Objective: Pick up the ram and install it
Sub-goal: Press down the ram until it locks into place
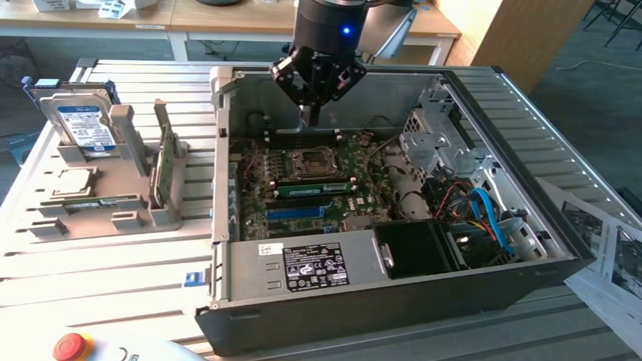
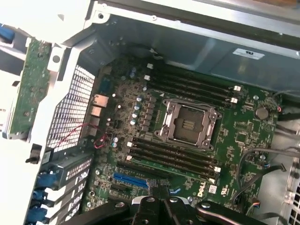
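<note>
While fingers (image 1: 313, 114) shut, arm (image 1: 331, 26) vertical over mobo (image 1: 311, 184).

Sitting on slatted table (image 1: 101, 263): 1 open computer case (image 1: 401, 301), 1 motherboard (image 1: 311, 188), 1 grey holder (image 1: 120, 203) carrying 1 hard drive (image 1: 86, 124), 1 ram (image 1: 161, 169); 1 gripper (image 1: 313, 116) hovering.

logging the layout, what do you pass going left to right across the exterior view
hard drive standing in the grey holder → ram upright on edge in the holder → CPU socket on the motherboard → metal drive cage → blue cable → paper sheets
</note>
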Motion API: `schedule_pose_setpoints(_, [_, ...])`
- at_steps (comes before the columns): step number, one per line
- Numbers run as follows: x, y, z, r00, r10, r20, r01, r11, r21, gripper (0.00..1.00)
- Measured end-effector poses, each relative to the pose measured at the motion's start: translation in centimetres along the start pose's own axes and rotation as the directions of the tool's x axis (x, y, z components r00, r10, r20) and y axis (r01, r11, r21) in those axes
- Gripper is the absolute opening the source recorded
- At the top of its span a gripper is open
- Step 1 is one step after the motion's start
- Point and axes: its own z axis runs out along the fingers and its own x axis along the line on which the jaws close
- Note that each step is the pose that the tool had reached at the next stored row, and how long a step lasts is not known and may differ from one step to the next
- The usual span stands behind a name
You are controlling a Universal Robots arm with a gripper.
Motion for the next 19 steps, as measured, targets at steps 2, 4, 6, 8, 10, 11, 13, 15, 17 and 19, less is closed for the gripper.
schedule_pose_setpoints(2, [0.0, 0.0, 0.0, 0.9996, 0.029, 0.0011, -0.029, 0.9996, -0.0018, 0.11])
schedule_pose_setpoints(4, [0.0, 0.0, 0.0, 0.9982, 0.059, 0.0021, -0.059, 0.9982, -0.0036, 0.11])
schedule_pose_setpoints(6, [0.0, 0.0, 0.0, 0.996, 0.089, 0.0031, -0.089, 0.996, -0.0056, 0.11])
schedule_pose_setpoints(8, [0.0, 0.0, 0.0, 0.9932, 0.117, 0.004, -0.117, 0.9931, -0.0073, 0.11])
schedule_pose_setpoints(10, [0.0, 0.0, 0.0, 0.9915, 0.13, 0.0044, -0.13, 0.9915, -0.0083, 0.11])
schedule_pose_setpoints(11, [0.0, 0.0, 0.0, 0.9915, 0.13, 0.0044, -0.13, 0.9915, -0.0083, 0.11])
schedule_pose_setpoints(13, [0.0, 0.0, 0.0, 0.9915, 0.13, 0.0044, -0.13, 0.9915, -0.0082, 0.11])
schedule_pose_setpoints(15, [0.0, 0.0, 0.0, 0.9915, 0.13, 0.0043, -0.13, 0.9915, -0.0082, 0.11])
schedule_pose_setpoints(17, [0.0, 0.0, 0.0, 0.9915, 0.13, 0.007, -0.13, 0.9915, -0.0077, 0.11])
schedule_pose_setpoints(19, [0.0, 0.0, 0.0, 0.9913, 0.13, 0.0221, -0.13, 0.9915, -0.0025, 0.11])
